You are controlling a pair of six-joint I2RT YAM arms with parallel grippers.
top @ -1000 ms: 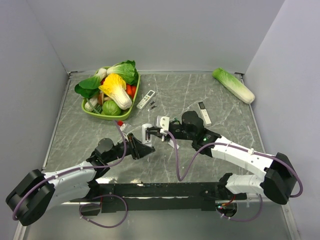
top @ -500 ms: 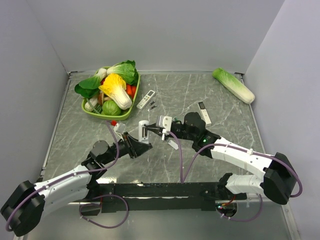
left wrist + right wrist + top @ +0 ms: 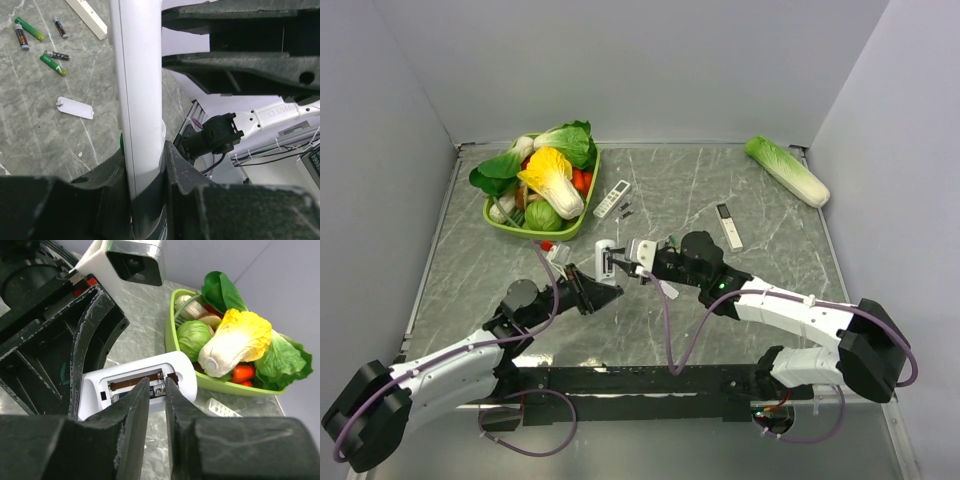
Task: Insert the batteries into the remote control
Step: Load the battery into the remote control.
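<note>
Vegetable basket (image 3: pixel 510 228) sits far left on the surface (image 3: pixel 720 180), with loose batteries (image 3: pixel 52 64) nearby. Left claw (image 3: pixel 604 287) clamps the remote control (image 3: pixel 172 365), raised at centre. Right claw (image 3: pixel 157 386), fingers narrowly apart, meets its open compartment. Whether it grips the seated battery (image 3: pixel 158 390) cannot be told.

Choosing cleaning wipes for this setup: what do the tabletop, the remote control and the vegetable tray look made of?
The tabletop looks like grey stone with pale veins, faintly glossy; maybe marble-pattern laminate rather than real stone. The remote control seems white moulded plastic: smooth satin shell, rounded corners. The tray is probably lime-green plastic: thin glossy wall.
</note>
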